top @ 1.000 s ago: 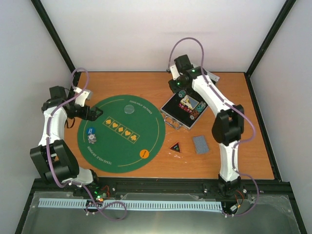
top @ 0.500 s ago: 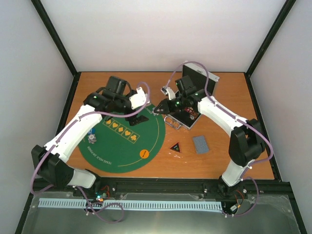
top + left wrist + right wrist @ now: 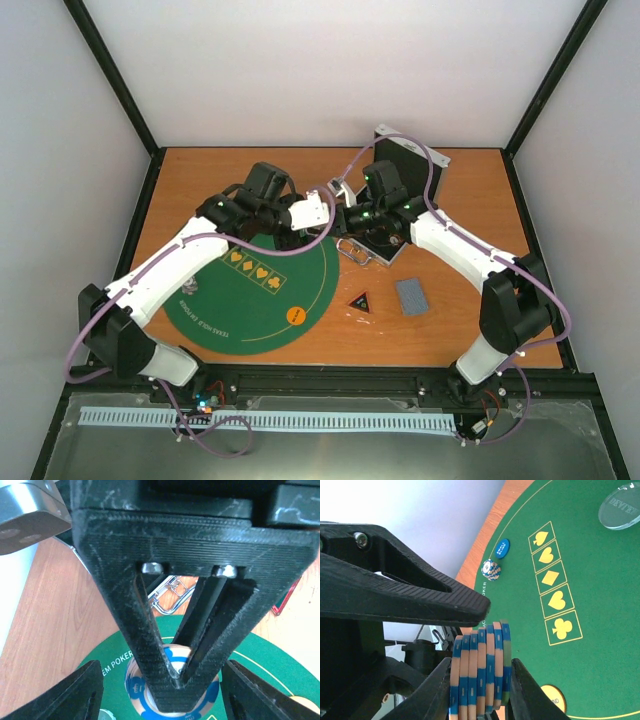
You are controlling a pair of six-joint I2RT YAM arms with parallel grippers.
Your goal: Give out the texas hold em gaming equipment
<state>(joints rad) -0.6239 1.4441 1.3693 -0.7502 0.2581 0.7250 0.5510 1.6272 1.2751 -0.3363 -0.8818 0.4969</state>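
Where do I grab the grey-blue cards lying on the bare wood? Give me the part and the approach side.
Grip the cards across their two long edges, coming straight down from above. They lie flat on the table, apart from the triangular marker, so both long sides look free.

Bright, even overhead light, soft shadows; wrist views blur up close, poker chips (image 3: 480, 672) perhaps slightly soft.
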